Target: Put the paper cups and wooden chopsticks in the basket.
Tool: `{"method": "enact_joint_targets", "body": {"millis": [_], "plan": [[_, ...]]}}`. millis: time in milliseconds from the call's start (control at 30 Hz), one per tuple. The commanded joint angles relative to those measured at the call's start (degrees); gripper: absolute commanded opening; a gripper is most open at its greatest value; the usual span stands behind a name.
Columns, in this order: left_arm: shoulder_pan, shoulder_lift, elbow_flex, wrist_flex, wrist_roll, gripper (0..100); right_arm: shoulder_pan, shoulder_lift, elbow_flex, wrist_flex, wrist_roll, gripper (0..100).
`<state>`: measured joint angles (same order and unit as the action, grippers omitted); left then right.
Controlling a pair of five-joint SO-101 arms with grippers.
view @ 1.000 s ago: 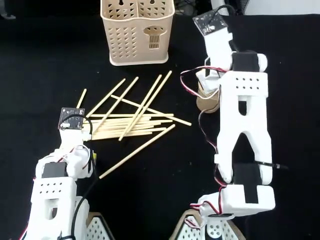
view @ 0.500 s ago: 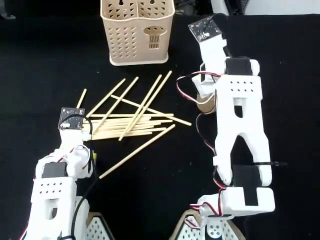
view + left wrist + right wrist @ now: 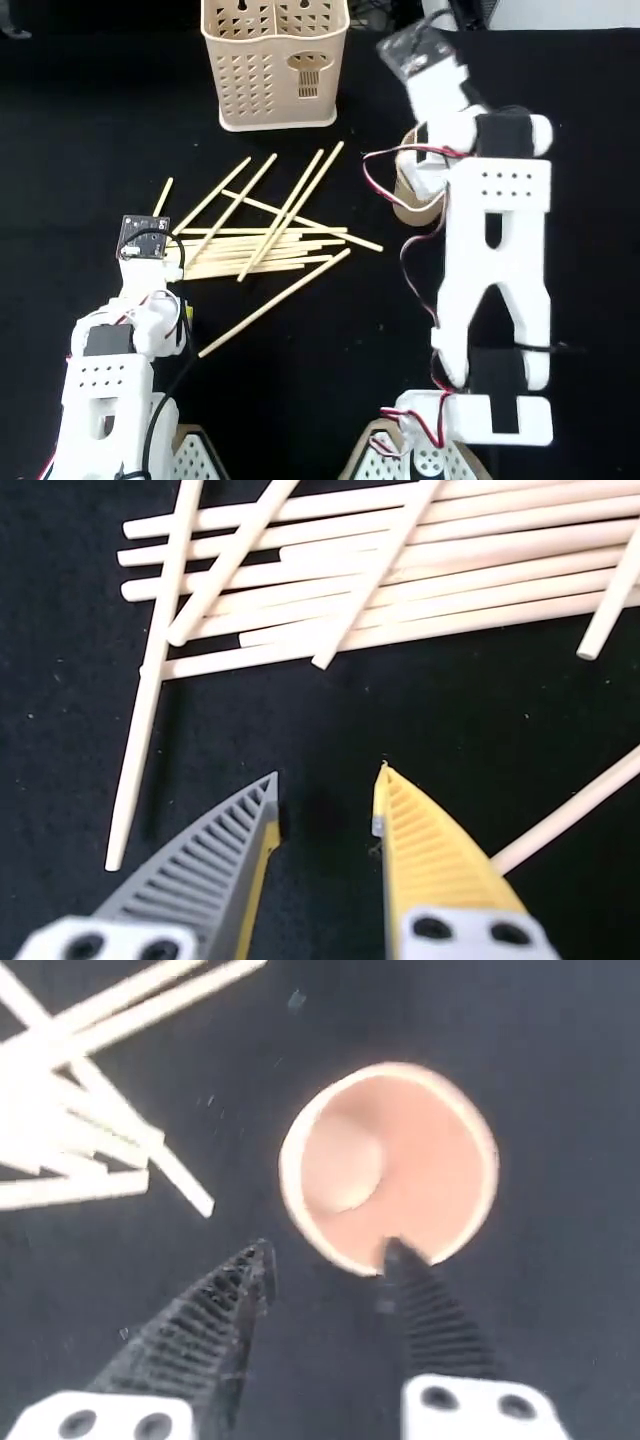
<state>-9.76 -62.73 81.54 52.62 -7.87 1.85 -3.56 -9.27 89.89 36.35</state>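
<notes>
On the worktop's right, the right tool has shifted rightward above the upright paper cup, open, one finger over its mouth, not gripping yet. The left tool is unchanged, open beside the chopsticks.

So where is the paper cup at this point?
In the high view the paper cup stands upright right of the chopsticks, partly under the right arm; the right wrist view shows the open right gripper at its rim.
</notes>
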Motion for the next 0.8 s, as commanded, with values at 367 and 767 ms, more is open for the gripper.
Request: {"method": "enact_joint_targets", "body": {"millis": [367, 767], "plan": [[0.04, -0.88, -0.13, -0.79, 0.18, 17, -0.09, 10.51, 0.31, -2.46, 10.90, 21.1], [0.04, -0.88, -0.13, -0.79, 0.18, 17, 1.14, 16.04, -1.71, -8.00, 10.90, 2.8]]}}
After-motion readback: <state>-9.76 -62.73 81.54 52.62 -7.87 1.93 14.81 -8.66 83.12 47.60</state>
